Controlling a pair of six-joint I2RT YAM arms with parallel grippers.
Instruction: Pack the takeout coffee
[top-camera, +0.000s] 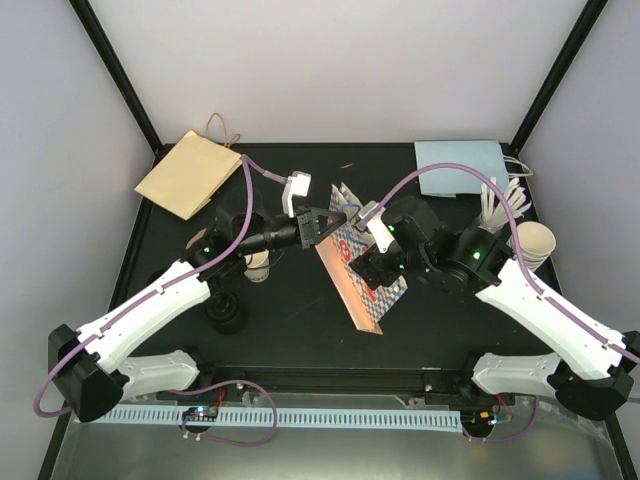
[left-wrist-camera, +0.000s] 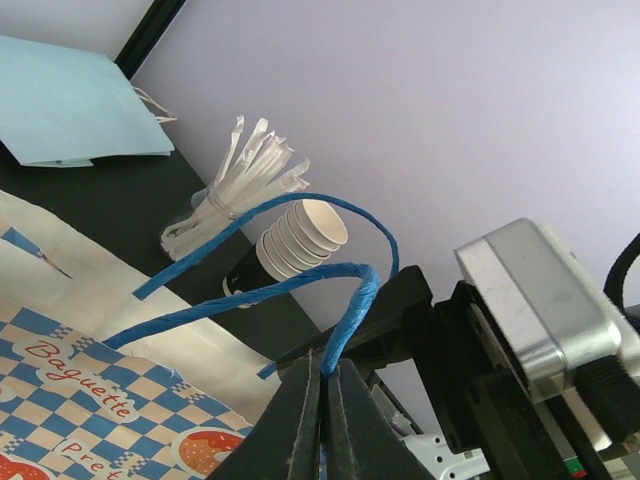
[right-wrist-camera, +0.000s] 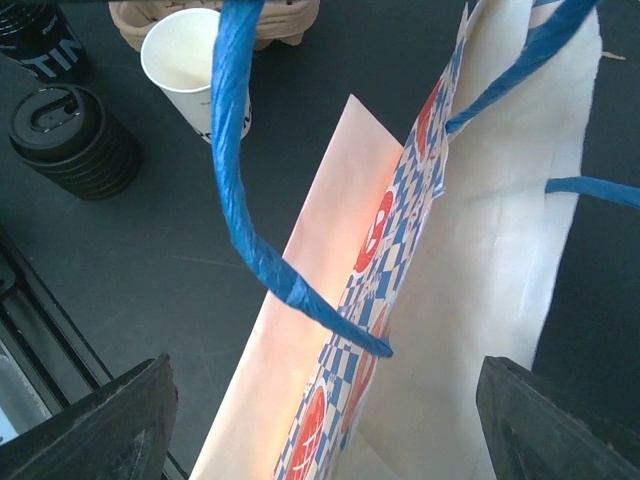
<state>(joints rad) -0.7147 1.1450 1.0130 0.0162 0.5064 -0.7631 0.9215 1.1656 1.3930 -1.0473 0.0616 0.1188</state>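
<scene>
A paper bag (top-camera: 362, 290) with a blue-check print and blue twisted handles stands tilted at the table's middle. My left gripper (top-camera: 328, 224) is shut on one blue handle (left-wrist-camera: 356, 300), the cord pinched between its closed jaws (left-wrist-camera: 326, 378) and held up. My right gripper (top-camera: 364, 266) hovers open over the bag's mouth (right-wrist-camera: 330, 300), its fingers (right-wrist-camera: 110, 420) wide apart on either side and touching nothing. The other handle (right-wrist-camera: 250, 240) loops across that view. A white paper cup (right-wrist-camera: 190, 60) without a lid stands left of the bag, by a cardboard carrier (right-wrist-camera: 285, 18).
A stack of black lids (right-wrist-camera: 75, 140) (top-camera: 225, 312) sits near the left arm. A brown bag (top-camera: 190, 172) lies at the back left, a light blue bag (top-camera: 460, 165) at the back right. Wrapped white straws (left-wrist-camera: 245, 175) and stacked cups (left-wrist-camera: 300, 235) stand at the right.
</scene>
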